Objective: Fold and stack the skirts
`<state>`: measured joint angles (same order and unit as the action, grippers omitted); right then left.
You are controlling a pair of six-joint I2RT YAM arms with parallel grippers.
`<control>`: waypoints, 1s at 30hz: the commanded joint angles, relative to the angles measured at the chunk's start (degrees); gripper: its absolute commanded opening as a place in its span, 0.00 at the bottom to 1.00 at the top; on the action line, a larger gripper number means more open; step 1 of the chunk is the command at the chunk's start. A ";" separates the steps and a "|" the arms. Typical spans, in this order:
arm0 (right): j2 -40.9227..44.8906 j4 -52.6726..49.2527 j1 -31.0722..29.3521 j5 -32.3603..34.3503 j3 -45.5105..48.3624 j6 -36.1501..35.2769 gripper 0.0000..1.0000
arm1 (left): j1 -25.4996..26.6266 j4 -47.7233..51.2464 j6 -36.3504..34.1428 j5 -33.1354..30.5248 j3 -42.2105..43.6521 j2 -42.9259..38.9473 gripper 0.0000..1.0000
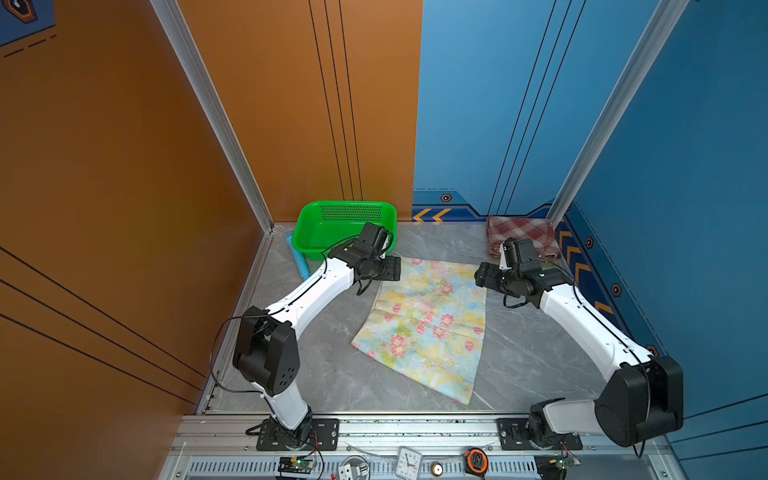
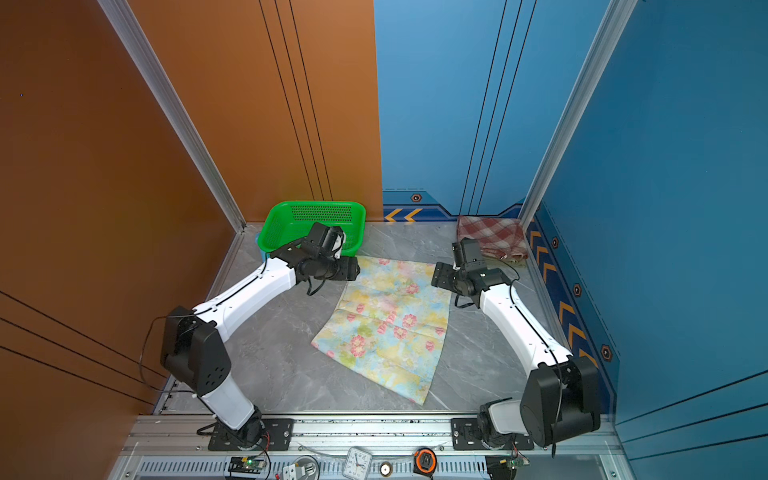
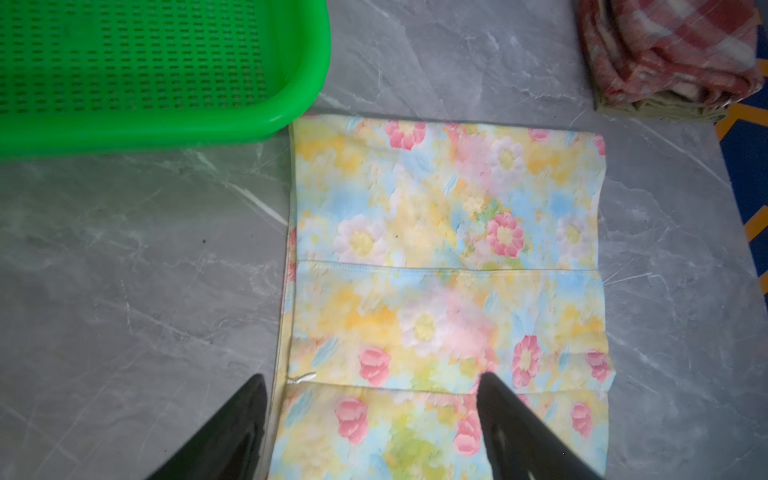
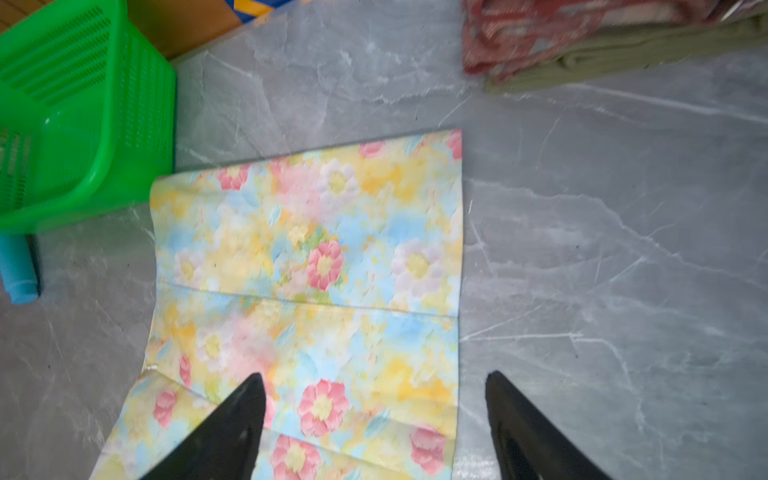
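Take the green basket as your marker; it sits on the grey table against the back wall. The floral skirt lies spread flat, its far corner just beside the basket's near right corner and the rest fanning away from the basket toward the front rail. In the left wrist view you see two seams crossing the floral skirt and a small zipper pull at its edge.

Your left gripper hangs just in front of the basket, over that nearest skirt corner. Its jaws stand spread with nothing between them, and the left gripper straddles the skirt's edge on the basket side. The tips do not touch the cloth.

Your right gripper is at the skirt's far corner away from the basket, also released. In its wrist view the right gripper has one finger over cloth and one over bare table.

Well to the right of the basket, by the same wall, the plaid skirt lies folded on the folded olive skirt. A blue tube lies at the basket's left side.
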<state>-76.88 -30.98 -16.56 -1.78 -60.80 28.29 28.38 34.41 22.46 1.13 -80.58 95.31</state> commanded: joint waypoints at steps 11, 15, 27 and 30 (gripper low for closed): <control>9.36 -4.17 -14.64 8.09 19.15 11.98 0.72 | 1.87 2.85 2.90 -6.62 20.27 -8.66 0.78; 9.79 -3.20 -13.07 8.17 22.16 12.92 0.71 | 1.07 1.60 2.68 -6.85 19.07 -5.94 0.78; 2.83 9.43 4.83 -4.02 19.92 11.18 0.62 | -0.81 -1.16 2.37 -7.35 2.61 8.82 0.73; -1.61 10.79 8.26 -4.64 15.78 9.42 0.59 | -1.53 -3.14 2.26 -7.07 -1.85 12.87 0.70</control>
<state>-75.94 -24.14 -10.33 -4.03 -41.25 39.40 27.79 32.95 24.88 -4.75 -78.74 105.56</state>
